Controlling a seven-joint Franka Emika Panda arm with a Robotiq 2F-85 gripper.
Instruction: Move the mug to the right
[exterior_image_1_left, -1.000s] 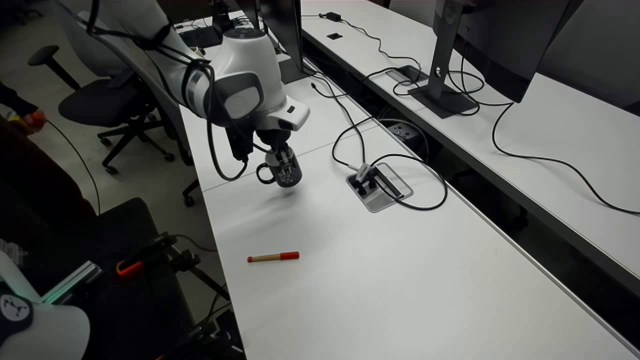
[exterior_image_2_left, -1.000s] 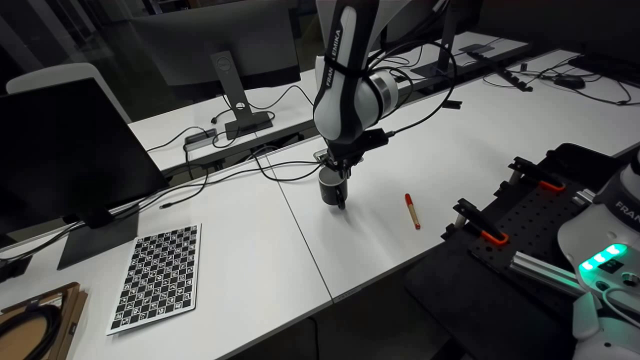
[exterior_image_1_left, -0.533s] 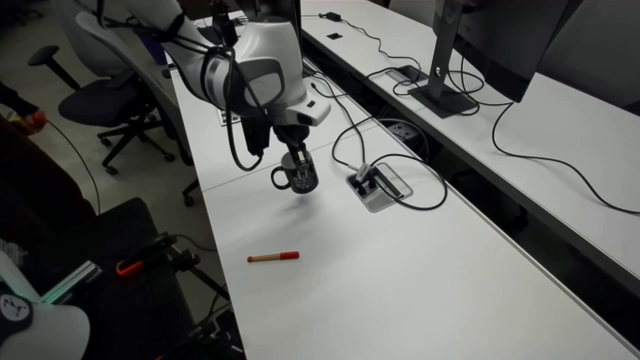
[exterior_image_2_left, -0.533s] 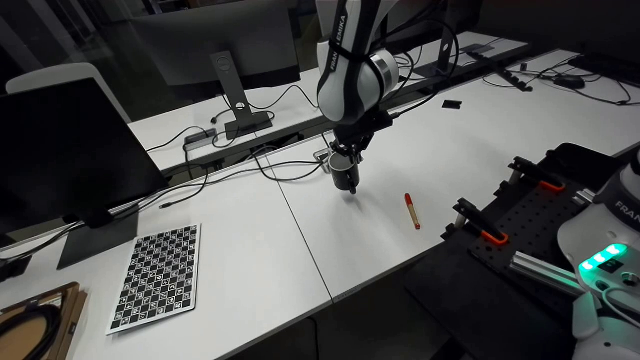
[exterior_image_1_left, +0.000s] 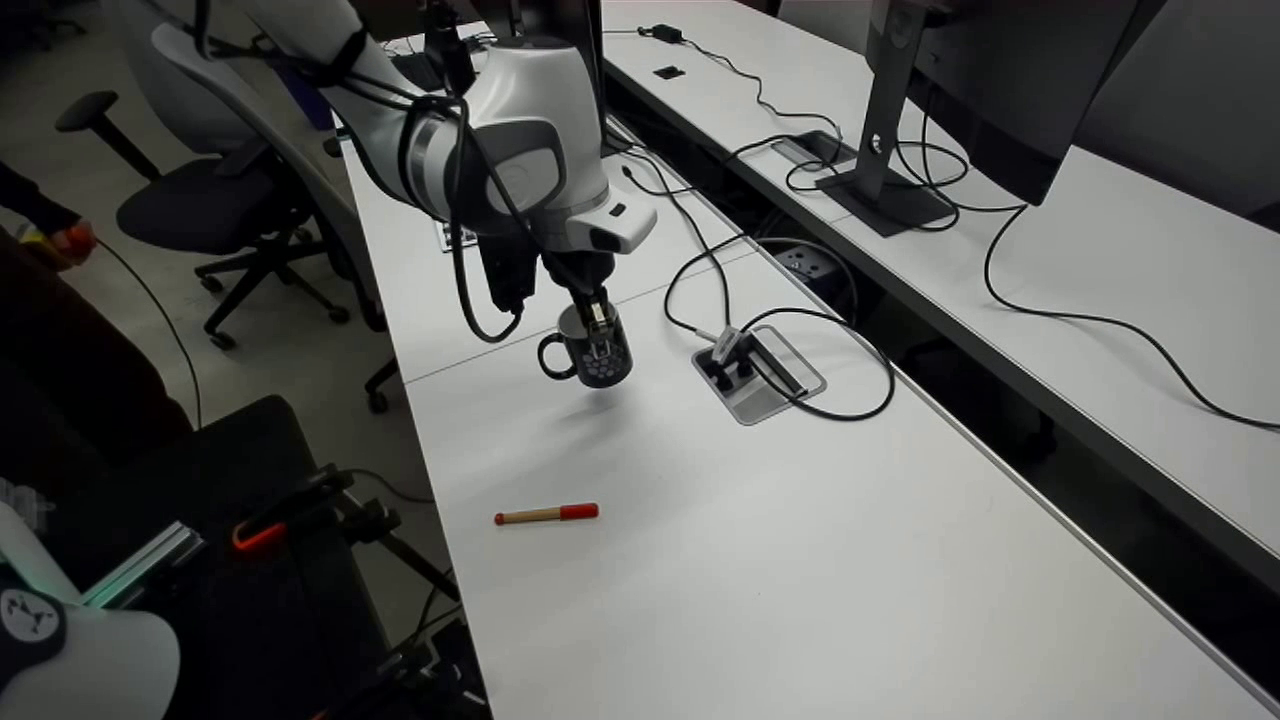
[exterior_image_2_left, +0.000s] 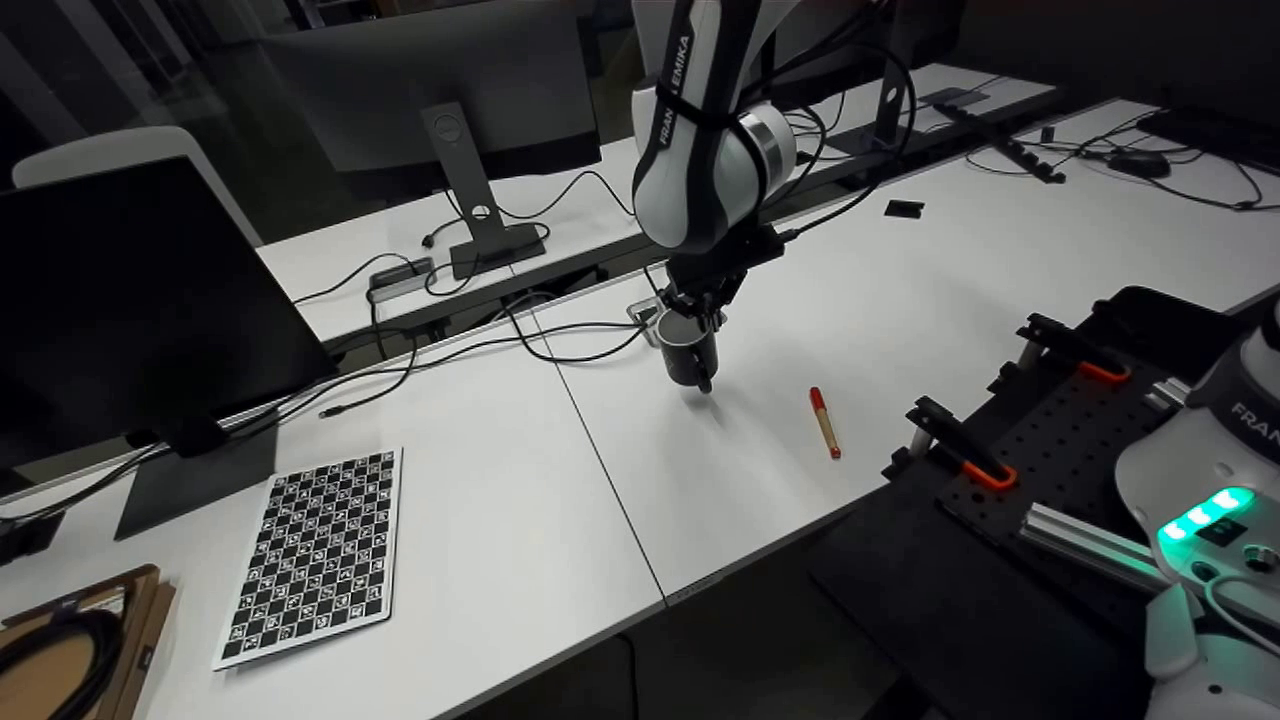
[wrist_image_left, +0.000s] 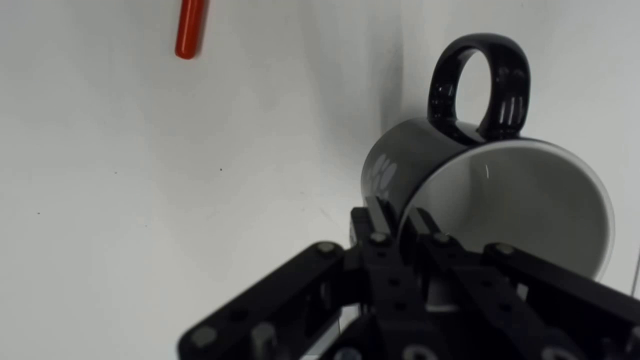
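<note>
The dark grey mug (exterior_image_1_left: 578, 350) hangs from my gripper (exterior_image_1_left: 600, 342), slightly tilted, its shadow on the white table just below it. It also shows in an exterior view (exterior_image_2_left: 684, 362), with its handle towards the table's near edge. In the wrist view the gripper (wrist_image_left: 398, 217) is shut on the mug's wall at the rim, one finger inside and one outside. There the mug (wrist_image_left: 417, 145) shows its light grey inside and its loop handle at the top. In an exterior view the fingertips (exterior_image_2_left: 712, 318) partly hide behind the mug.
A red and tan pen (exterior_image_1_left: 547, 514) lies on the table, also seen in the wrist view (wrist_image_left: 190, 30). A socket box (exterior_image_1_left: 745, 400) with looping black cables sits beside the mug. A checkered board (exterior_image_2_left: 315, 550) and clamps (exterior_image_2_left: 960, 445) are further off.
The arm and held mug have moved to the right in both exterior views and slightly up from the table. In the last half second they have shifted only a little back left.
</note>
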